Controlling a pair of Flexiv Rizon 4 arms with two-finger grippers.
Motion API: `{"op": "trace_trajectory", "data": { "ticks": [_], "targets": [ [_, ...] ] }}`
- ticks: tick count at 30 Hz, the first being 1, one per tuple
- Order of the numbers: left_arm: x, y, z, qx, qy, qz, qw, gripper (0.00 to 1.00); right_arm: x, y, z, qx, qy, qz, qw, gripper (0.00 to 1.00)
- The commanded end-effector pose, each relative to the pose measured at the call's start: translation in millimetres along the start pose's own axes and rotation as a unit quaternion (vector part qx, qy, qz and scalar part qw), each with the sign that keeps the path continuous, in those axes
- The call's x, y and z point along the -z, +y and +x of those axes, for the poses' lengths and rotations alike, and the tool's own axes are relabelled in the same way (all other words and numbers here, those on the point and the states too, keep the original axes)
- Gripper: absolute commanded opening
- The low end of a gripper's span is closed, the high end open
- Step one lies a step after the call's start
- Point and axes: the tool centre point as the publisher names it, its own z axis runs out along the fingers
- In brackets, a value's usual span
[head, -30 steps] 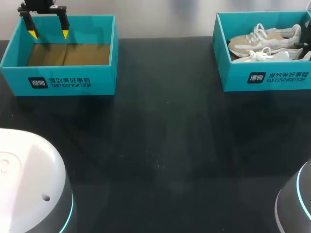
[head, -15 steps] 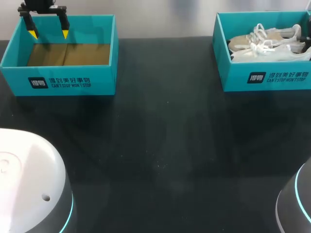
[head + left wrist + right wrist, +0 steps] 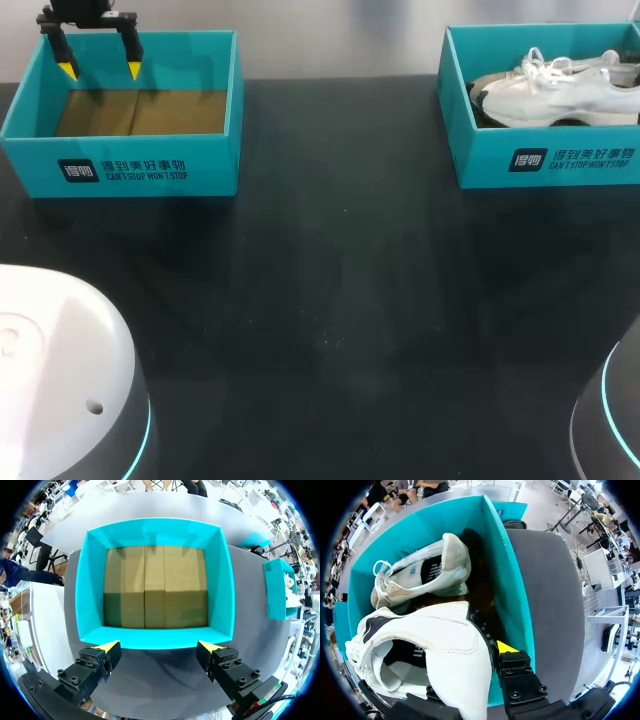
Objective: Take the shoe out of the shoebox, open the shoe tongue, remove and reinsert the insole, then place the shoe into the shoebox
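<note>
Left tool [image 3: 100, 70]: wide open, holding nothing, poised over the empty teal cardboard box [image 3: 120, 170]. Black table [image 3: 340, 300]: matte ground between the boxes, judged suited for setting down. Right teal box [image 3: 545, 160]: the white lace-up sneaker [image 3: 560, 95] is tilted over a beige sneaker [image 3: 425, 575], its heel pinched by the right tool [image 3: 475, 665]. A straight lift clear of the wall is advised.

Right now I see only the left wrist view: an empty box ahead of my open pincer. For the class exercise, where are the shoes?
Observer: Both lie in the right box: a white shoe and a beige shoe.
Operator: Is either one held?
Observer: Yes. The right pincer grips the white shoe at its heel.
</note>
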Motion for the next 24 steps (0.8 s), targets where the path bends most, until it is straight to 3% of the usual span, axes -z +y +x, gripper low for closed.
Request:
{"op": "trace_trajectory", "data": {
  "ticks": [1, 16, 24],
  "targets": [
    [0.0, 0.0, 0.0, 0.0, 0.0, 0.0, 1.0, 1.0, 21.3, -8.7, -1.2, 0.001, -0.003, -0.01, 1.0, 0.0],
    [0.0, 0.0, 0.0, 0.0, 0.0, 0.0, 1.0, 1.0, 61.1, -11.1, -10.9, -0.005, -0.017, -0.031, 0.999, 0.0],
    [0.0, 0.0, 0.0, 0.0, 0.0, 0.0, 1.0, 1.0, 90.9, -27.2, -14.3, -0.027, -0.047, -0.039, 0.998, 0.0]
  ]
}}
